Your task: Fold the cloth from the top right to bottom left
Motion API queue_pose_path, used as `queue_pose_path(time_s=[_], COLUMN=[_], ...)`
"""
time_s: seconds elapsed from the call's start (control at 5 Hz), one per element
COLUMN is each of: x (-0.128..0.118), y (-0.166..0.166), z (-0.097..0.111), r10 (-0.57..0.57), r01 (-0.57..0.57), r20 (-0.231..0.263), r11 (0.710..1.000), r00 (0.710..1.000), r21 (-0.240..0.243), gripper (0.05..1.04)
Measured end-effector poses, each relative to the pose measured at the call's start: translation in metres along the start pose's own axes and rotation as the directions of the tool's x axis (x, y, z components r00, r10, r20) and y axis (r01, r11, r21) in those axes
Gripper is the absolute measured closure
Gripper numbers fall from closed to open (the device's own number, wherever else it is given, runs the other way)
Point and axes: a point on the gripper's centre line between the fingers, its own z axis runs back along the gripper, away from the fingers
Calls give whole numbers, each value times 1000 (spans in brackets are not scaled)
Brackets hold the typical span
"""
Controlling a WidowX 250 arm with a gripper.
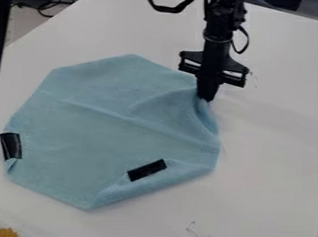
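Near tape (147, 170): lying slantwise on the turned-in near right edge of the cloth (80, 131), probably keeping that flap down.
Left tape (10, 146): sitting over the left corner, curling a little at its near end, perhaps holding another small fold.
Cloth: lying mostly flat over the left and middle of the table (273, 161), creasing across its centre and bunching at the far right edge, presumably from the pinch there.
Gripper (206, 97): pointing down at the far right edge, closing its fingers fully except for a thin layer of cloth, as far as the puckering shows; gripping there, probably, to bring that side over towards the near left. Possibly needing a firm hold, since slipping off or dragging the whole cloth seems the likeliest trouble.
Orange thing (7, 233): poking in at the near left.
Table: spreading pale and smooth under everything, bearing a few faint dark marks near and right of the gripper.
Cables (45, 5): tangling beyond the far left edge of the table.
Dark gear (284, 2): standing at the far right, past the table.
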Motion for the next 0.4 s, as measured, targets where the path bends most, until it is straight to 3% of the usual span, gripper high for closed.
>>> queue_pose_path(time_s=[0.2, 0.4], x=[0, -5], y=[1, 10], z=[42, 76], r10=[103, 216], r01=[-104, -220], r20=[26, 71], r11=[993, 974], r00=[994, 974], r21=[54, 49], gripper=[1025, 1025])
